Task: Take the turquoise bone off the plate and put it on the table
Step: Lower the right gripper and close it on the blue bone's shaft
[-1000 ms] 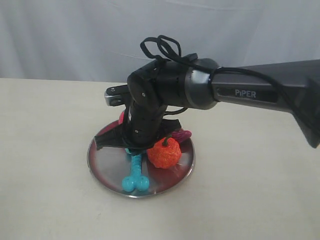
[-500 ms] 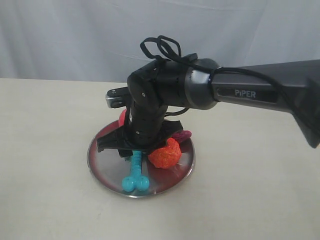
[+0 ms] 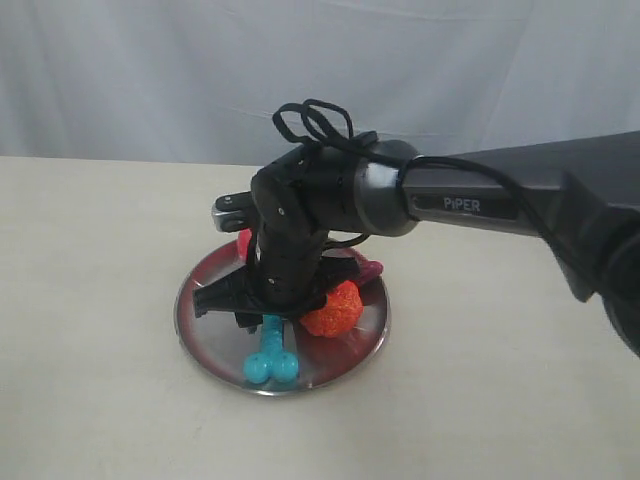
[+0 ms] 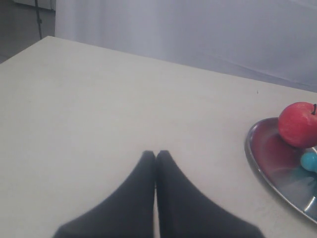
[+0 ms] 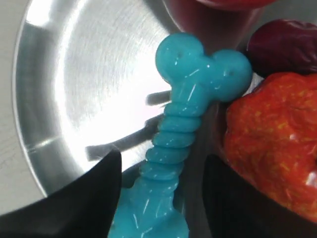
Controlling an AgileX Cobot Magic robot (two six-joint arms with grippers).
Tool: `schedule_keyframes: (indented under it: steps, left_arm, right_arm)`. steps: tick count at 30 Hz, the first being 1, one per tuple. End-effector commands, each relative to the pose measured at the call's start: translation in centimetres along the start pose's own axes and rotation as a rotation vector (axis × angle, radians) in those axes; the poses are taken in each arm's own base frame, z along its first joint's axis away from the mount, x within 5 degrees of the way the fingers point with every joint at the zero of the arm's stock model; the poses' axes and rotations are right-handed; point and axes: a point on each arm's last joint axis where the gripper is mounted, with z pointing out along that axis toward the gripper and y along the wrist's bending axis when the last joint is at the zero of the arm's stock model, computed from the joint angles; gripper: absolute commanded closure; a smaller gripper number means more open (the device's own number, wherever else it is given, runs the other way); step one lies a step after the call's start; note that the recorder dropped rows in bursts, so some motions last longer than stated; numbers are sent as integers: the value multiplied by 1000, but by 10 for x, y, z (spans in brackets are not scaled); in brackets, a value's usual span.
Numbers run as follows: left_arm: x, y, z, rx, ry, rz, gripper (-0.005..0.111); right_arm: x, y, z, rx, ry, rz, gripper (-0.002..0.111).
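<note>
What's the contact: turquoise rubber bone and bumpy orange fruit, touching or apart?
Touching: in the right wrist view the turquoise rubber bone abuts the bumpy orange fruit, no gap.

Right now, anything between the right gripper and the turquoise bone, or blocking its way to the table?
Nothing visible. The right gripper has its open jaws on either side of the ribbed shaft of the turquoise bone on the plate. The orange fruit sits against one knob, just outside one finger, so it may get nudged. The table lies past the plate's low rim.

Right gripper [image 5: 162, 163] nose-down, fingers [image 5: 94, 198] wide apart; left gripper [image 4: 155, 154] with fingers [image 4: 133, 198] tight together.
</note>
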Motion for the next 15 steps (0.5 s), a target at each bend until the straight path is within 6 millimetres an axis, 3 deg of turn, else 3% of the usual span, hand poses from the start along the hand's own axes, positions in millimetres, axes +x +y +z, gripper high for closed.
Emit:
schedule_keyframes:
  steps: [1, 15]
  left_arm:
    - [0, 0, 0, -3, -5, -4, 107]
    - [0, 0, 0, -3, -5, -4, 107]
  right_arm:
    - [-2, 1, 8, 2, -23, -11, 59]
    - [5, -3, 38, 49, 7, -36, 59]
